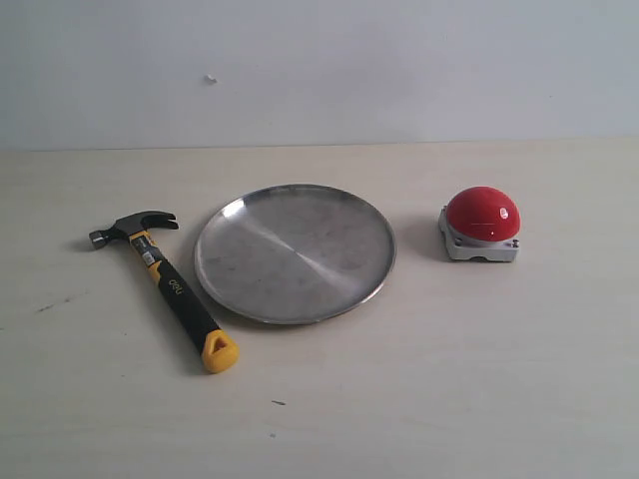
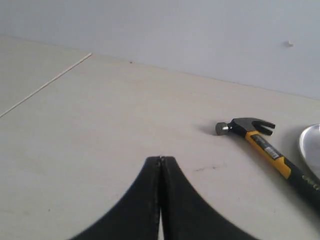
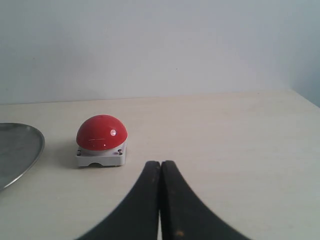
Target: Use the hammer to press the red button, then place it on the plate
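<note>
The hammer lies flat on the table at the left, dark head toward the back, yellow handle end toward the front. The steel plate sits in the middle with nothing on it. At the right stands the red button on its grey base. Neither arm shows in the exterior view. My left gripper is shut with nothing in it, well short of the hammer; the plate's rim shows at the frame edge. My right gripper is shut and holds nothing, well short of the red button and the plate.
A pale wooden table carries everything, backed by a plain light wall. A seam in the tabletop runs far left of the hammer in the left wrist view. The table's right edge shows beyond the button.
</note>
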`<state>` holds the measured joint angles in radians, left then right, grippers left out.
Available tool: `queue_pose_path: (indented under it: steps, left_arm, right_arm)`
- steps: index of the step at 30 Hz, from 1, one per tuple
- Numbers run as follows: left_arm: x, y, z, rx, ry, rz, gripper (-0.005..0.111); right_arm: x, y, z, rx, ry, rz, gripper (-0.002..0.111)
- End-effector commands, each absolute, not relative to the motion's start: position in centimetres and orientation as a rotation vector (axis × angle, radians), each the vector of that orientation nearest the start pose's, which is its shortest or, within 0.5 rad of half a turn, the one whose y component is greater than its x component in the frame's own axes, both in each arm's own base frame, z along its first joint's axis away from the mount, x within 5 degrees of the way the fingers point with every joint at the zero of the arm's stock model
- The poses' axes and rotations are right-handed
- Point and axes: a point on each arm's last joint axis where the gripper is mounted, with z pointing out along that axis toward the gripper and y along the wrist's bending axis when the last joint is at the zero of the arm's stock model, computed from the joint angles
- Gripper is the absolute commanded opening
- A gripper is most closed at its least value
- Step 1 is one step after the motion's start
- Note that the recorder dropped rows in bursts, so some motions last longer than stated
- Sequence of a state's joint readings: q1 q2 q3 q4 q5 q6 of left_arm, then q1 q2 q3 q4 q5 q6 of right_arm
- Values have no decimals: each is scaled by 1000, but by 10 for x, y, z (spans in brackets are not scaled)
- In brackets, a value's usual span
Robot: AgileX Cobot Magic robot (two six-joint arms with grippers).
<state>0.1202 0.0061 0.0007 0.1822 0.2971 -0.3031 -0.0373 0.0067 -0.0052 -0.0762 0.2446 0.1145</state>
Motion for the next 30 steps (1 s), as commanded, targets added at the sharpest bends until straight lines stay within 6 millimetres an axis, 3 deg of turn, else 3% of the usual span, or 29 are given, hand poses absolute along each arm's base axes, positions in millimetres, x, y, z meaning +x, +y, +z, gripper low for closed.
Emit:
queue_pose_path:
  steps: [1, 4, 13, 18, 21, 24, 30]
  left_arm:
    - [56, 6, 215, -299, 1437, -149, 0]
    - [51, 2, 236, -261, 1196, -243, 0]
    - [38, -2, 261, -241, 886, -432, 0]
    - [34, 9, 269, -410, 795, -544, 0]
    - [41, 12, 281, -453, 922, -446, 0]
    - [62, 14, 296, -441, 1142, -301, 0]
    - [136, 16, 311, -425, 1611, -215, 0]
  right_arm:
    - [55, -4, 192, 81, 1718, -20, 0]
    - [55, -4, 192, 81, 1718, -20, 0]
    - [55, -4, 192, 81, 1718, -20, 0]
    - [55, -4, 192, 81, 1718, -20, 0]
    - [55, -4, 192, 81, 1718, -20, 0]
    - [55, -4, 192, 81, 1718, -20, 0]
    - [55, -4, 192, 81, 1718, -20, 0]
